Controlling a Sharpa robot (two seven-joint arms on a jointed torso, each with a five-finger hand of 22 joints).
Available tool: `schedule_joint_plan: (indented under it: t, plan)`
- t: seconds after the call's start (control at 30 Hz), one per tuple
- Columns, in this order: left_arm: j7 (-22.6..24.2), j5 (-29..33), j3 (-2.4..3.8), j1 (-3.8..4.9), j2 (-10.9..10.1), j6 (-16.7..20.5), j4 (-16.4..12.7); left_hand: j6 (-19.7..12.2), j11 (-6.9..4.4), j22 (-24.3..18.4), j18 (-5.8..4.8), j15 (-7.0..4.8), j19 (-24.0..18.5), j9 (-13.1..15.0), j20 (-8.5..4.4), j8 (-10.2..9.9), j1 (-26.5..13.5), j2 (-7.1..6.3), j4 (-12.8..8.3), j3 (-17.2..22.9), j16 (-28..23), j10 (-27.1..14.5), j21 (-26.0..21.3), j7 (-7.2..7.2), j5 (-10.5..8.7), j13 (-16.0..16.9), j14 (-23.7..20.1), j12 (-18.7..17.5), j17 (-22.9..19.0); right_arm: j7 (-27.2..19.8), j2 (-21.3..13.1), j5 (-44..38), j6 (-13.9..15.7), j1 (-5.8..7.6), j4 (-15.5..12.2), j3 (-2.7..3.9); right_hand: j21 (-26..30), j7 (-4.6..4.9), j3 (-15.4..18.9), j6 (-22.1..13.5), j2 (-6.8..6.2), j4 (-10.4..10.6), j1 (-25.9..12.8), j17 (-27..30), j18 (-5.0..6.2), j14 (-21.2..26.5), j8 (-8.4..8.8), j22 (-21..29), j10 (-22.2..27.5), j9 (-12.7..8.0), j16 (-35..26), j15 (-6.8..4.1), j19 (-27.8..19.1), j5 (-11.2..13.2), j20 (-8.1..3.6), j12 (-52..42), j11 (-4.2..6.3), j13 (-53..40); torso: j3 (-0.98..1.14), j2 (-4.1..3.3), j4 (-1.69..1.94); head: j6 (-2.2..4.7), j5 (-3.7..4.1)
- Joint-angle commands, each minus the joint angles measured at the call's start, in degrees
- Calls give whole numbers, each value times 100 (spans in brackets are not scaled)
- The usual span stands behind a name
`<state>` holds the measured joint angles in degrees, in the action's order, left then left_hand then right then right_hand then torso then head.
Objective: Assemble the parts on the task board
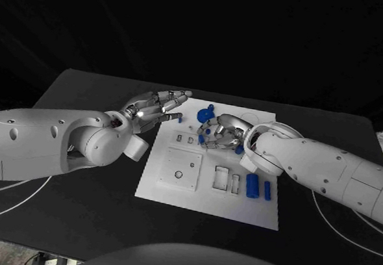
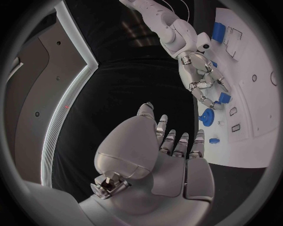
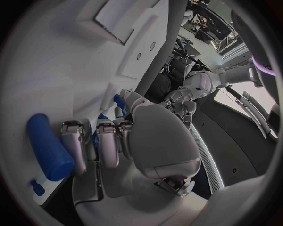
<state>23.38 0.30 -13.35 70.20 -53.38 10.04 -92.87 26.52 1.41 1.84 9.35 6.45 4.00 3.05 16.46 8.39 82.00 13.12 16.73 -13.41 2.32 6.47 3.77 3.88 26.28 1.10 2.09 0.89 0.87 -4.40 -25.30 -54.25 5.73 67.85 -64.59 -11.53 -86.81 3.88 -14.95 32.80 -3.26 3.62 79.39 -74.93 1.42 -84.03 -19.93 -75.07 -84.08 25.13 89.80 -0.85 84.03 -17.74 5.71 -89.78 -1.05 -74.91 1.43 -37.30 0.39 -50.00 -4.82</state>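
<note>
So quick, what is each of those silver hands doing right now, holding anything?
Left hand: open, fingers apart, holding nothing.
Right hand: fingers curled over the white task board; cannot tell if it holds a small blue part.

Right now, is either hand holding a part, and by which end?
The left hand holds nothing; its fingers are spread beside the task board. The right hand is curled over small blue parts on the board; whether it grips one cannot be told.

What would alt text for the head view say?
Two white robot arms reach over a white task board on a black table. The left hand hovers open at the board's far left edge; the right hand curls over small blue parts.
</note>
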Motion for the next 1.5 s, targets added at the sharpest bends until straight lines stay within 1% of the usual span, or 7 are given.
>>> schedule_joint_plan:
  t: [0.03,0.4,0.8,1.07,1.33,1.4,1.5]
  plan:
    - [29,-10,5,-1,12,-111,-2,14,14,5,86,40,8,4,-2,21,-29,12,2,-26,17,-28,26,-3,-9,1,9,19,1,26,-10,-152,-105,-18,6,-11,27,5,35,-47,-13,-15,-25,-1507,-18,-597,35,-1328,-592,-25,20,-46,137,35,-42,-22,40,-1509,-1,0,-2,0,-5]
    - [25,25,5,-7,23,-122,8,14,14,5,86,40,8,4,-2,21,-29,12,2,-26,17,-28,26,-3,-9,1,9,19,1,4,-18,-210,-91,-18,3,-11,45,-57,137,-185,-17,-23,-53,-1507,-13,-597,252,-1322,-592,-208,20,-67,119,323,-66,-22,63,-1509,1,-2,-3,0,1]
    - [51,35,5,-8,22,-81,8,11,16,4,85,45,7,4,-2,20,-33,18,1,-26,18,-29,26,-2,-10,1,8,19,1,-1010,-148,-10,769,56,-16,-9,412,-186,775,-136,-74,425,-661,-1507,97,-597,492,-1168,-592,-501,20,0,-344,1459,-30,-22,-2,-1509,2,-2,-1,0,9]
    - [53,35,5,-8,19,-81,21,11,16,4,85,45,7,4,-2,20,-33,18,1,-26,18,-29,26,-2,-10,1,8,19,1,-1666,-286,594,792,141,-82,-3,1432,-100,1345,-301,-217,896,-984,-1492,334,-563,682,-782,-273,-656,2,172,-1651,1499,88,147,-181,-1376,0,4,0,0,7]
    - [146,5,6,-9,-12,-52,1,-3,25,6,85,50,12,2,0,15,-22,7,-11,-28,23,-40,32,5,-12,-1,9,17,2,-2208,-517,1807,539,158,-260,-1,1781,-31,1974,-241,-274,1321,-1027,-1403,374,-336,705,-699,-35,-716,-116,306,-2047,1499,193,263,-319,-1290,2,-2,-3,0,-7]
    - [168,-2,6,-9,-14,-24,0,-7,46,6,84,55,11,1,4,13,-6,-10,-20,-32,25,-49,33,23,-21,-3,8,15,2,-2290,-614,2088,559,160,-349,1,1793,13,2031,-224,-222,1321,-1076,-1403,373,-333,705,-703,-13,-723,-117,322,-2056,1499,208,273,-335,-1283,3,1,-1,0,-16]
    - [219,-77,6,-9,-16,121,-15,13,100,17,92,57,39,5,-6,22,56,-63,-38,-36,69,-30,61,68,-49,0,45,19,14,-2378,-816,2367,666,200,-510,3,1741,125,1995,-119,69,1304,-1109,-1426,360,-391,650,-734,-84,-710,-86,343,-1979,1488,230,233,-356,-1311,2,3,-1,0,-27]
